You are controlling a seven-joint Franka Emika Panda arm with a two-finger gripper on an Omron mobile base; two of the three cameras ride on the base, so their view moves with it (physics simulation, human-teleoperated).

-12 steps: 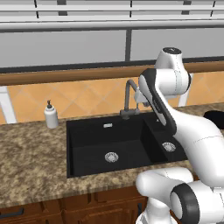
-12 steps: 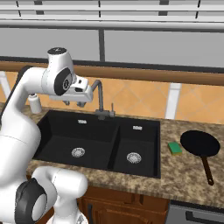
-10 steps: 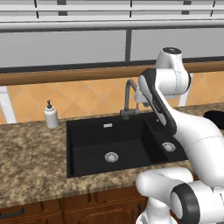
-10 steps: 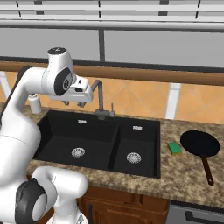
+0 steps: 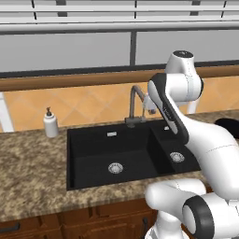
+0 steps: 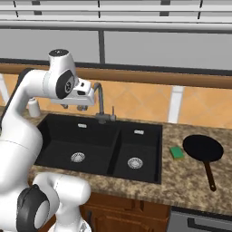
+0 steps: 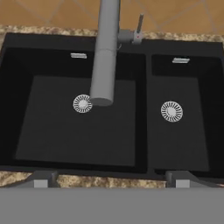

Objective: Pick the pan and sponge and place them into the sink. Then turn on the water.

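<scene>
1. The end effector [image 6: 81, 107] hangs above the larger basin of the sink [image 6: 54, 149], beside the faucet [image 6: 100, 100]; its fingertips [image 7: 43, 179] stand far apart at the bottom of the hand view, wide open and holding nothing.
2. The sink is a black double basin set into the speckled brown bench [image 6: 181, 181], with a round silver drain [image 7: 82, 103] in the larger basin and another [image 7: 171, 111] in the smaller one.
3. In the hand view the faucet's grey spout ends above the larger basin, close to its drain; a small lever [image 7: 140, 24] stands at the faucet's base.
4. The pan [image 6: 203, 148] lies flat on the bench to the right of the sink, its thin handle pointing toward the front edge.
5. The sponge [image 6: 177, 152] sits on the bench between the sink's right rim and the pan, just beside the pan.
6. A white soap dispenser [image 5: 50, 124] stands on the bench left of the sink.
7. No brand, label or readable writing shows on anything.
</scene>
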